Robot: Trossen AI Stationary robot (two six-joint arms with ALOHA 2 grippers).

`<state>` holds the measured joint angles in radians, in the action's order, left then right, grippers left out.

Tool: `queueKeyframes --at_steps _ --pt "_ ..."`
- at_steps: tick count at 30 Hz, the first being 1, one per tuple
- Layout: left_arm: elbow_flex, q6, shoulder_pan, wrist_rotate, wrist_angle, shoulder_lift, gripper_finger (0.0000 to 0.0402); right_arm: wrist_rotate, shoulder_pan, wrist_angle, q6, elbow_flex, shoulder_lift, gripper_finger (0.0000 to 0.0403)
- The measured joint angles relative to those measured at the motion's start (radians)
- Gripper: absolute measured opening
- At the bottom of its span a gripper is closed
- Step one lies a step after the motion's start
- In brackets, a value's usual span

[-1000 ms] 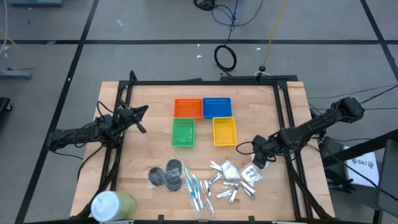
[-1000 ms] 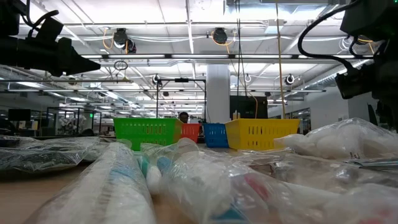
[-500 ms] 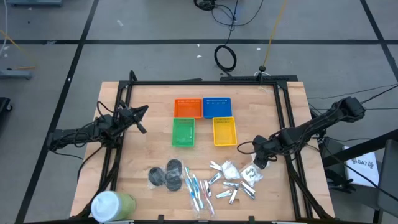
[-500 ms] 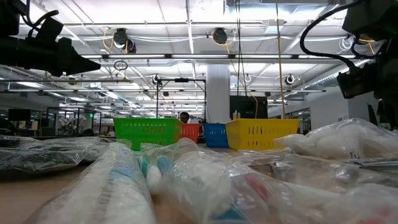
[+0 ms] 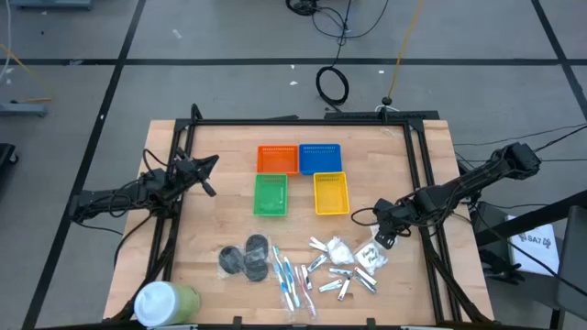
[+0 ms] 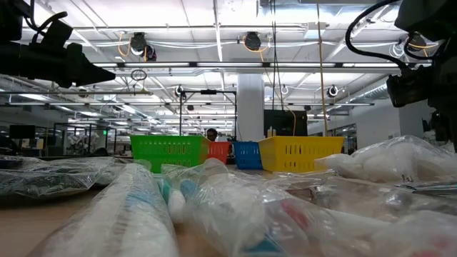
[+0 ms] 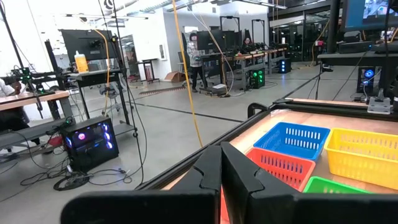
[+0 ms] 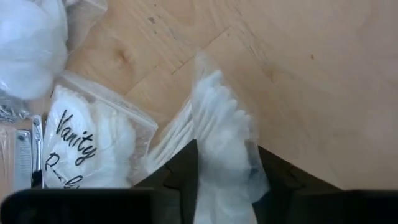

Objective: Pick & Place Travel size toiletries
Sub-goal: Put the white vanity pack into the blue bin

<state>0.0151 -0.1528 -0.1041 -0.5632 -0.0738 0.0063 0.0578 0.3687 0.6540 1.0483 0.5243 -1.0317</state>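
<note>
Right wrist view is showing a white packet sitting between the right gripper fingers, which have been narrowing from wide apart onto it — the grasp is forming at the table's right-front pile. Left gripper is waiting, fingers together, well apart — lifting comes next.

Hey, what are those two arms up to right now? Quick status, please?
Right gripper: fingers closing on a small white puffy packet at the table's right side. Left gripper shut, empty, waiting at left. Nothing in the way.
</note>
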Motion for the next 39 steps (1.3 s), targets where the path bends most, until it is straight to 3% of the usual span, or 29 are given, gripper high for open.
queueKeyframes --at_steps 13,24,39 --pt "0.000 0.000 0.000 0.000 0.000 0.000 0.0001 -0.003 0.000 -0.088 -0.050 0.000 0.080 0.0022" --pt "0.000 0.000 0.000 0.000 0.000 0.000 0.0001 -0.013 -0.001 -0.299 -0.180 0.000 0.163 0.0021" --pt "0.000 0.000 0.000 0.000 0.000 0.000 0.0001 -0.066 -0.121 -0.659 -0.618 0.000 0.154 0.0022"
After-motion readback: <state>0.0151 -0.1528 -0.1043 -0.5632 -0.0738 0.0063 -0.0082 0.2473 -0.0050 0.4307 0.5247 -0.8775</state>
